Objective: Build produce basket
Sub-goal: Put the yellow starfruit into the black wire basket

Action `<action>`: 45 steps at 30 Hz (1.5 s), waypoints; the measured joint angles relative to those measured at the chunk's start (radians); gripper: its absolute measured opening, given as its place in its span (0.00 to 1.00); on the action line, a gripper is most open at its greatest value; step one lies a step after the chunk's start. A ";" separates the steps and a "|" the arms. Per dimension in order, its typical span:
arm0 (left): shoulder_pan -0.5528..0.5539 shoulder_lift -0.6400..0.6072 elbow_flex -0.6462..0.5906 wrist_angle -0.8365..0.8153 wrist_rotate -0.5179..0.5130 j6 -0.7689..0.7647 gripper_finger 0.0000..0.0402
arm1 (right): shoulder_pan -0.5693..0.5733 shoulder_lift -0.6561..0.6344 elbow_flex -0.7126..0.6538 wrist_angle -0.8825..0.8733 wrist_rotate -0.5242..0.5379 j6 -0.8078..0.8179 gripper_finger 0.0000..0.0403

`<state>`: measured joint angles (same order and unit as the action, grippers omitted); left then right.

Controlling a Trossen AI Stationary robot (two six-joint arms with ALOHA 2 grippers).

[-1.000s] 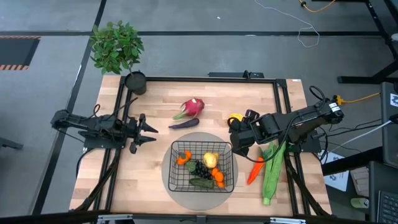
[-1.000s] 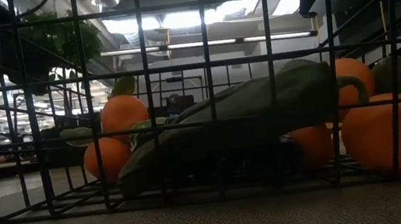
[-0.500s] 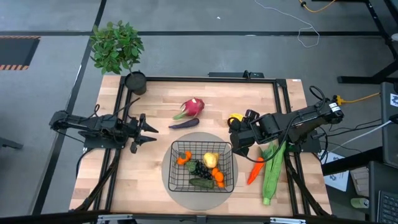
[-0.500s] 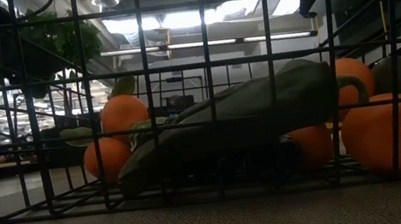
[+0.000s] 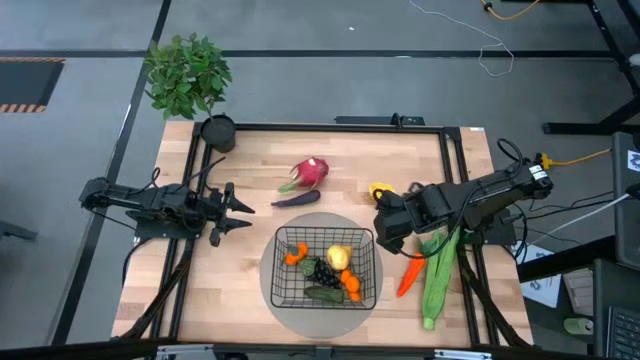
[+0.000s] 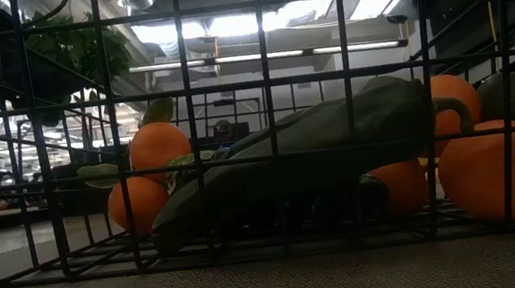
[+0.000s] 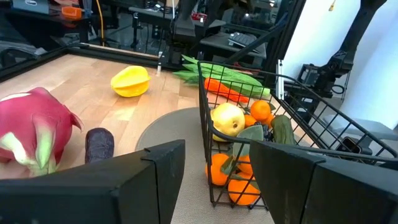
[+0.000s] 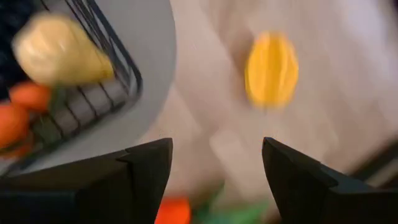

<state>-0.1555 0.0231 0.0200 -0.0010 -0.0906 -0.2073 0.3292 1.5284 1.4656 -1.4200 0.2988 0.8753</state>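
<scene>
Right pincer, open wide and empty, faces yellow fruit just ahead: likely light, rigid, smooth; grip across its narrow middle.

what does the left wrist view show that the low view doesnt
Only the left wrist view shows the pink dragon fruit, the purple eggplant, the yellow fruit on the wood, the carrot with the green husk behind it, a yellow pear in the basket, and the open left end effector.

Only the low view shows ceiling lights through the wires.

Both show the wire basket holding oranges and a green vegetable.
</scene>
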 joint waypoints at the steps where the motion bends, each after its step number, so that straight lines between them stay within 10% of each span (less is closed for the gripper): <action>1: 0.000 0.000 0.000 0.000 0.000 0.000 0.42 | 0.008 0.000 0.000 -0.033 -0.022 0.045 0.59; 12: 0.000 0.000 0.000 0.000 0.000 0.060 0.42 | -0.033 0.000 0.000 -0.142 0.070 0.161 0.59; 23: 0.000 0.000 0.000 0.001 -0.001 0.062 0.42 | -0.440 0.001 -0.013 0.102 -0.089 -0.312 0.59; 33: 0.000 0.000 0.000 0.001 -0.001 0.062 0.42 | -0.629 -0.001 -0.366 0.421 -0.349 -0.521 0.59; 45: 0.000 0.000 0.000 0.001 -0.001 0.061 0.42 | -0.631 -0.006 -0.591 0.682 -0.311 -0.476 0.58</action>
<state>-0.1558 0.0231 0.0196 -0.0002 -0.0917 -0.1459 -0.3016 1.5223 0.8743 -0.7380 -0.0124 0.3995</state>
